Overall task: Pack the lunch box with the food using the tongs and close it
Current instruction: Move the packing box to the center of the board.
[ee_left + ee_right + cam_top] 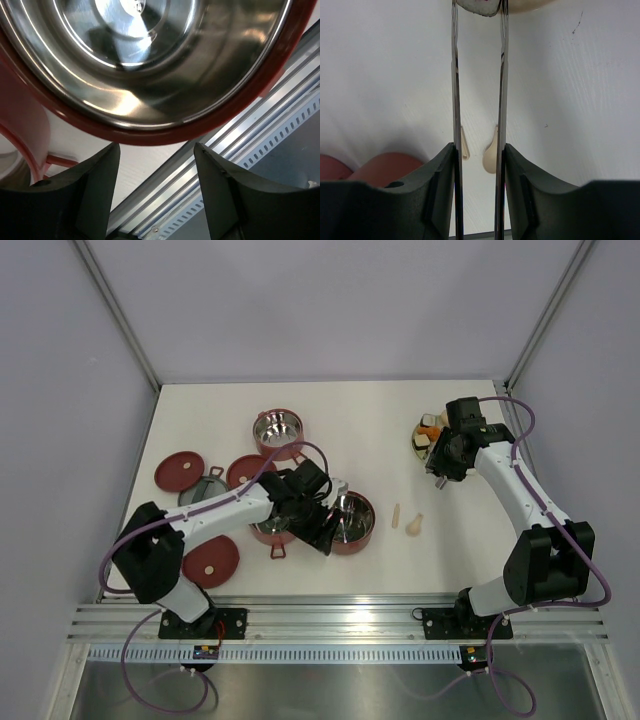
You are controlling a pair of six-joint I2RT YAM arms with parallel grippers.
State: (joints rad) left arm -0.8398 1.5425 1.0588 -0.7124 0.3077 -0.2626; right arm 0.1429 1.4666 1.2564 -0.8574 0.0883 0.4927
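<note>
No legible writing. Right gripper (479,165) pinches the tongs (478,75), their tips on a food piece (479,6), top centre. Left gripper (156,165) spread below a bowl (150,65).

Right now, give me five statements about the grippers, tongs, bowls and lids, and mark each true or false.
1. The right gripper is shut on the tongs. True.
2. The tongs' tips pinch a pale piece of food. True.
3. The left gripper is clamped on a dark-red lid. False: its jaws stand apart with nothing between them, just below the rim of a steel-lined bowl.
4. All three bowls are stacked and closed. False: the top view shows them separate and uncovered, lids lying on the table.
5. Two beige pieces lie on the table right of the near bowls. True.
</note>
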